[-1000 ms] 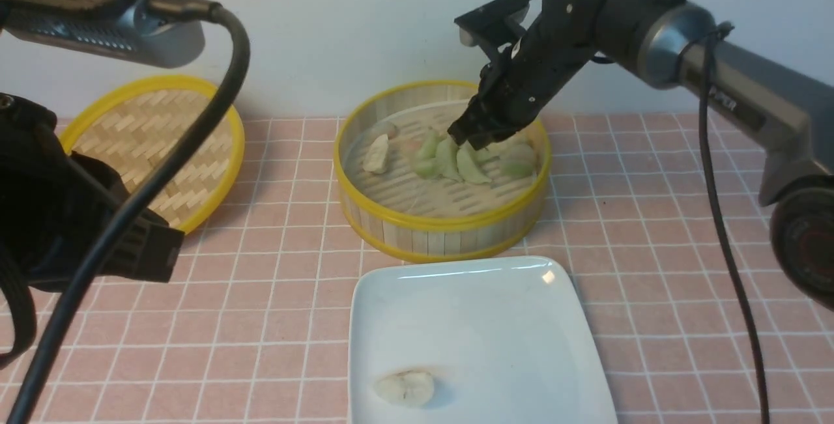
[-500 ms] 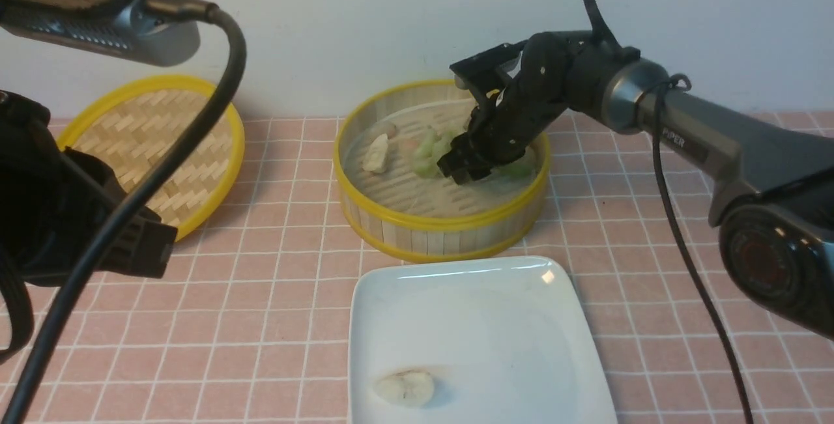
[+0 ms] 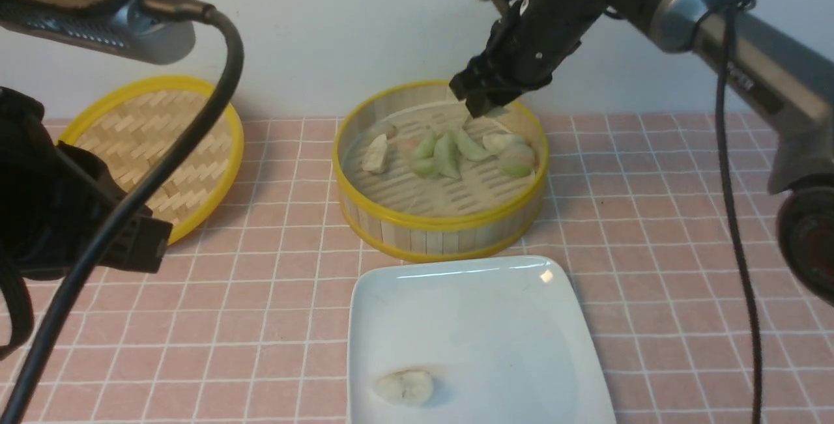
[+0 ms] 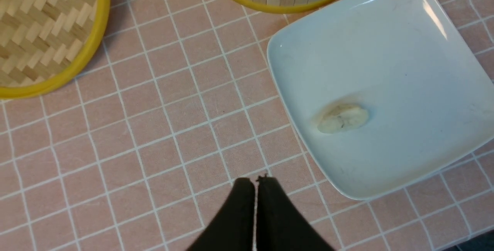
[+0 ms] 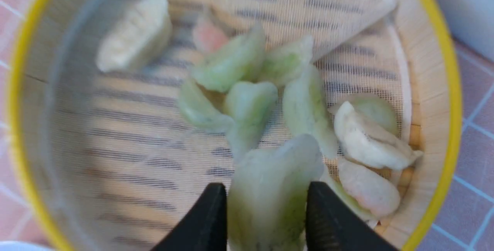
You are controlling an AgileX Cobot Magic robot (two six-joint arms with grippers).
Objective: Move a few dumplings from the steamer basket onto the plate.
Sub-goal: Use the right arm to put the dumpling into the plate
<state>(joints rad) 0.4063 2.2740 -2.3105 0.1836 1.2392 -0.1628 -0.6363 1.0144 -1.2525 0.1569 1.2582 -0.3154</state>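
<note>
Just changed: the right gripper had risen out of the steamer basket. Half a second before it sat low among the dumplings; now it hung above the basket's far rim.
Right hand: it was clamped on a pale green dumpling, which the wrist view showed squeezed between the two black fingers. From the front, that dumpling barely showed at the tips.
Left hand: the left gripper had its fingers pressed together on nothing and hovered over the pink checked cloth, near the woven lid.
Basket contents: a green cluster lay around the middle, with paler pieces on its right. A lone cream piece lay apart toward the left. The cluster looked slightly rearranged compared with a second ago.
Plate: the plate stood directly in front of the basket, close to it. One cream dumpling lay near its front left, and the rest was bare.
Lid: the woven lid lay well apart on the left.
Meaning for the task: the pick appeared to have succeeded, so a second piece was probably on its way. The next step would be a carry forward over the near rim and down onto bare plate.
Risk: the skin looked glossy and soft, so it could slip or squash in the grip.
</note>
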